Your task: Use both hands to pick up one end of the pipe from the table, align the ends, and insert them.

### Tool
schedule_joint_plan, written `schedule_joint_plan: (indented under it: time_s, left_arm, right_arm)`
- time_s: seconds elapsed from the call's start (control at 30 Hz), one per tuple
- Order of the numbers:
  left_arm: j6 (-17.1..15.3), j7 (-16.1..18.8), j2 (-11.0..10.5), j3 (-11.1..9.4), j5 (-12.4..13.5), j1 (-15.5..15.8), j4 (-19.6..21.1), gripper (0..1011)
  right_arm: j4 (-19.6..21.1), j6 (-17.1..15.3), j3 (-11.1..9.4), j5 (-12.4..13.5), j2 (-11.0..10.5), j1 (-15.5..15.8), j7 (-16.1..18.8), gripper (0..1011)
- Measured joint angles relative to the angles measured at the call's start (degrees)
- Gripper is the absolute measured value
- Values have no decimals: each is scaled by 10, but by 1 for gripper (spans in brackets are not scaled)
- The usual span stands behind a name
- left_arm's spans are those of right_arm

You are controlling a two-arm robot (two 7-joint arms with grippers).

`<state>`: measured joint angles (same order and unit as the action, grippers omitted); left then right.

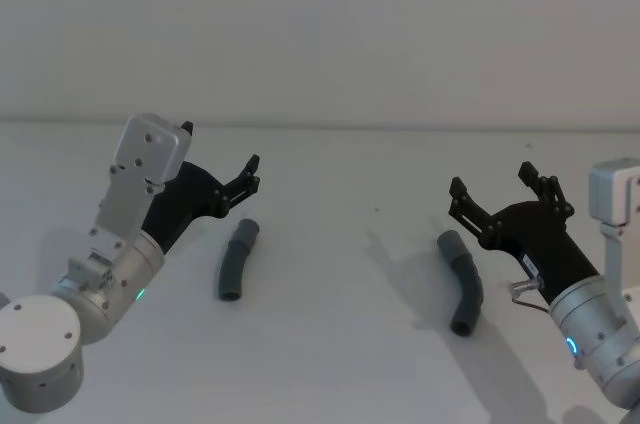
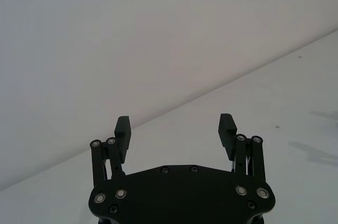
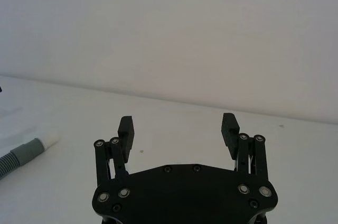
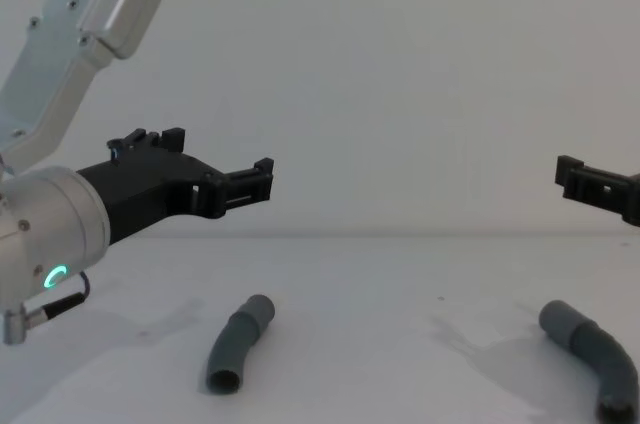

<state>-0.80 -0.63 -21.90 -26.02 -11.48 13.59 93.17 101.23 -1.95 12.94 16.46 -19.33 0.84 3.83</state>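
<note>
Spreading across the scene, the plain white tabletop (image 1: 340, 354) carries two bent dark-grey pipe pieces, which lie well apart. The left end effector (image 2: 175, 129) hangs above the tabletop's left side. Its fingers (image 2: 122, 131) are spread wide with nothing between them, just beyond the far end of the left pipe piece (image 1: 237, 262). The right end effector (image 1: 492, 184) hangs above the right side, equally wide and empty, just beside the right pipe piece (image 1: 463, 284). Both pieces lie flat on the tabletop, and neither end effector touches them. In the right wrist view a ribbed hose end (image 3: 8, 164) lies on the tabletop, ending in a grey collar (image 3: 29, 151). Which piece it belongs to cannot be told.
</note>
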Motion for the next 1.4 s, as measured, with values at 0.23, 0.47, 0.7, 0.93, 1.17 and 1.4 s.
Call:
schedule_joint_plan:
  time_s: [0.23,0.47,0.7,0.93,1.17,1.4]
  left_arm:
    - [0,0,0,0,0,0,0,1001]
    - [0,0,0,0,0,0,0,1001]
    - [0,0,0,0,0,0,0,1001]
    - [0,0,0,0,0,0,0,1001]
    - [0,0,0,0,0,0,0,1001]
    - [0,0,0,0,0,0,0,1001]
  right_arm:
    - [0,0,0,0,0,0,0,1003]
    - [0,0,0,0,0,0,0,1003]
    - [0,0,0,0,0,0,0,1003]
    - [0,0,0,0,0,0,0,1003]
    - [0,0,0,0,0,0,0,1003]
    - [0,0,0,0,0,0,0,1003]
